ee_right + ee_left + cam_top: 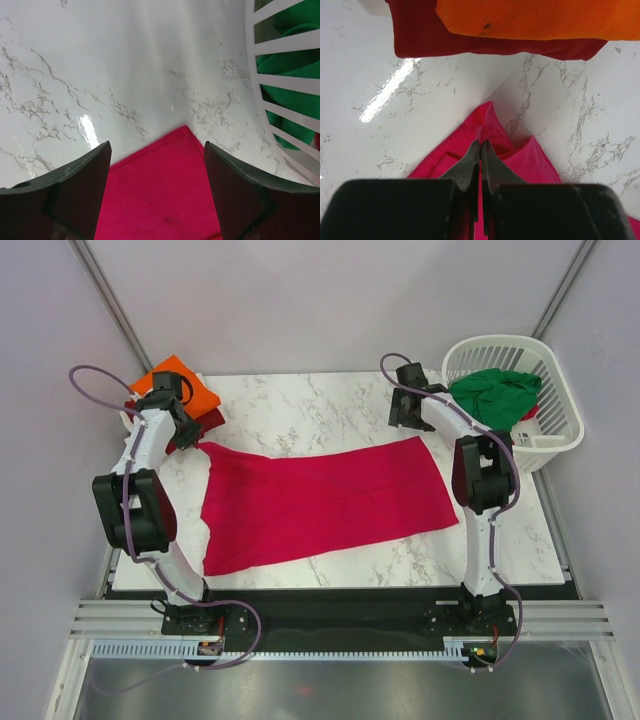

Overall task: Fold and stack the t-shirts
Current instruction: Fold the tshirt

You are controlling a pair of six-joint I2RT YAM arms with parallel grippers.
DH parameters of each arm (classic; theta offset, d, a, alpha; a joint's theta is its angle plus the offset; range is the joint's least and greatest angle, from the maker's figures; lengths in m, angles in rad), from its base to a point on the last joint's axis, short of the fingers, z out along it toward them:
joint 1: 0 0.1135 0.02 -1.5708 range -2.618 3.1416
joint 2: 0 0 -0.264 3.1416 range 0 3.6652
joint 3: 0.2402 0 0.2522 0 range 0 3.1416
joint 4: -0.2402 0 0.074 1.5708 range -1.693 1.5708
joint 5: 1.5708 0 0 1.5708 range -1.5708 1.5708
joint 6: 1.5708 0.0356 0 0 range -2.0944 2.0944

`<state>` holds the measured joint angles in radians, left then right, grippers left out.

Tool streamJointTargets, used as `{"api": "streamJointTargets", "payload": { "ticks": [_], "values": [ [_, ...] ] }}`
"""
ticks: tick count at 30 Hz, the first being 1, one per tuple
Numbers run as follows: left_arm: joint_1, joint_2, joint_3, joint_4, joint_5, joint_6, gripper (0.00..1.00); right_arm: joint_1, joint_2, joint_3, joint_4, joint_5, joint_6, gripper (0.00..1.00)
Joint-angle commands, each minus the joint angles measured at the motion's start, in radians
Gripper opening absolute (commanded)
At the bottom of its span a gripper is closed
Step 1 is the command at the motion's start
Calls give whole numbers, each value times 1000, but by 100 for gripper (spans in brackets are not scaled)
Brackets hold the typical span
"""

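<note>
1. The crimson t-shirt (320, 502) lies spread on the marble table (300, 410) as a long, nearly flat band between the two arms. Its right end is higher in the top view than its left end.
2. The cloth is plain, with a few soft folds. Its sleeves and neck cannot be made out.
3. The left gripper (480, 145) has its fingers pressed together on the far left corner of this shirt. The cloth rises there to a small peak with wrinkles around it.
4. The right gripper (156, 150) stands over the far right corner with its jaws spread wide. The corner lies flat between them. I cannot tell if the fingertips touch the cloth.
5. Just beyond the pinched corner lies a folded orange t-shirt (545, 20) on top of a dark red t-shirt (430, 35). Both are cut off by the edge of the left wrist view.
6. A green t-shirt (495, 395) lies crumpled in the white slatted basket (560, 430) at the far right corner of the table.
7. A small red patch shows beside it in the basket, too little to name.
</note>
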<state>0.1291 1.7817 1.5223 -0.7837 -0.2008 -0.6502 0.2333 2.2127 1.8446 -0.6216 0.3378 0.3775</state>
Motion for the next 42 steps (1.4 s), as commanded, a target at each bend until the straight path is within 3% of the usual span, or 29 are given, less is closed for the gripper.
{"api": "streamJointTargets", "payload": {
  "ticks": [1, 9, 14, 16, 23, 25, 28, 31, 42],
  "values": [
    [3, 18, 39, 3, 8, 18, 2, 4, 38, 45, -6, 13, -8, 82],
    [0, 39, 41, 4, 12, 18, 2, 3, 87, 36, 2, 41, 1, 77],
    [-3, 47, 41, 4, 11, 18, 2, -12, 88, -14, 40, 41, 20, 62],
    [-2, 51, 41, 3, 9, 20, 2, -31, 88, -42, 52, 15, 32, 50],
    [-6, 64, 42, 6, 4, 15, 2, -63, -30, -246, 140, -39, 78, 47],
    [-6, 68, 44, 6, 4, 15, 2, -65, -41, -278, 149, -40, 77, 40],
    [-14, 74, 45, 8, 3, 15, 2, -65, -38, -295, 157, -39, 78, 17],
    [-20, 79, 45, 6, -6, 20, 2, -65, -25, -298, 164, -40, 77, 0],
    [-52, 62, 119, -20, 15, 72, 2, -65, -56, -170, 131, -62, 67, 0]
  ]
}}
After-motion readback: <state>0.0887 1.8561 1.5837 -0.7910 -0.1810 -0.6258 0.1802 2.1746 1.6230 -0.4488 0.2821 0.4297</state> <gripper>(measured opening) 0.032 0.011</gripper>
